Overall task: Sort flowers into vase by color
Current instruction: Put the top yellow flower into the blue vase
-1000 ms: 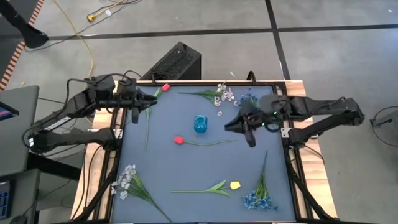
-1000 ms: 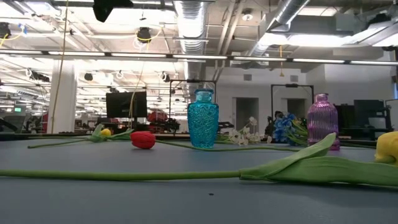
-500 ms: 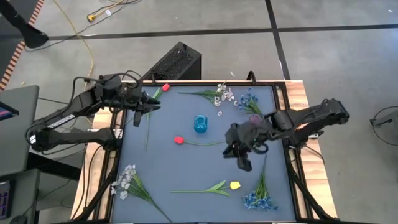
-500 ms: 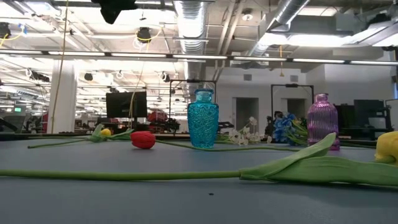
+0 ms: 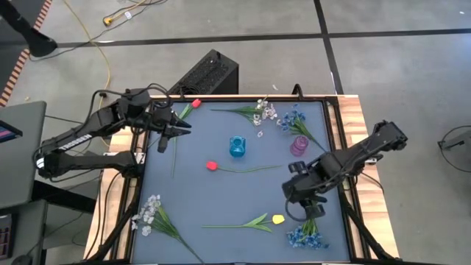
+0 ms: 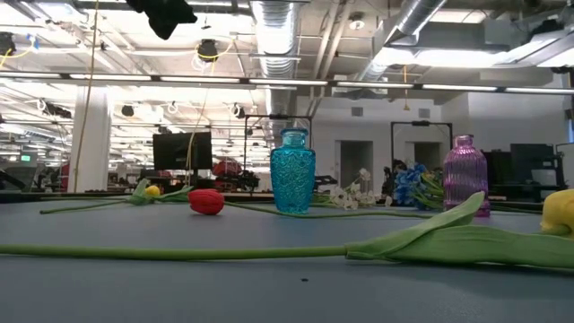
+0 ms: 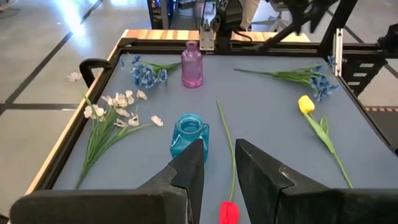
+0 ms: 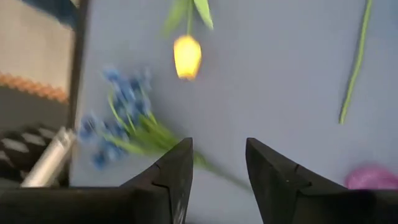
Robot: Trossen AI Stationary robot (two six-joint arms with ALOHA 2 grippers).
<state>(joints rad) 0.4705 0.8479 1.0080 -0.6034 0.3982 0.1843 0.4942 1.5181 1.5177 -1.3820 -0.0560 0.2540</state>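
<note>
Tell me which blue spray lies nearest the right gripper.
The blue spray at the table's near right corner, just below the right gripper; the other blue spray lies by the purple vase.

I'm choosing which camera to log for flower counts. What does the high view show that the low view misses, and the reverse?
Only the high view shows both arms, the open right gripper over the near blue spray, and the white spray at the near-left. Only the low view shows the room behind, with its ceiling lights and a monitor. Both show the blue vase, purple vase, red tulip and yellow tulip.
</note>
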